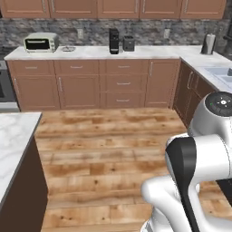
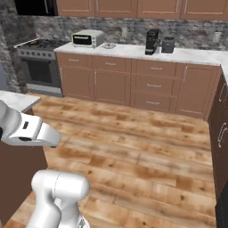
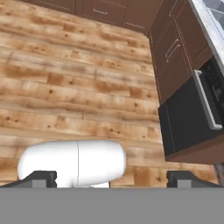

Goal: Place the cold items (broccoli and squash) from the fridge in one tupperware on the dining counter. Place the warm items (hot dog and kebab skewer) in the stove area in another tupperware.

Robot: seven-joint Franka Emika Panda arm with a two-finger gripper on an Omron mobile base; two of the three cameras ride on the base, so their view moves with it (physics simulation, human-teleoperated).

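Hand view looks down on the wood floor with the pincer spread wide and holding nothing. Right base view has the stove at far left beside brown cabinets.

no readable text, labels or signs

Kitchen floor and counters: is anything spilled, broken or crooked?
No, nothing stands out. The wooden floor looks bare and dry, the toaster oven and coffee maker stand upright on the back counter, and the cabinet doors there look shut.
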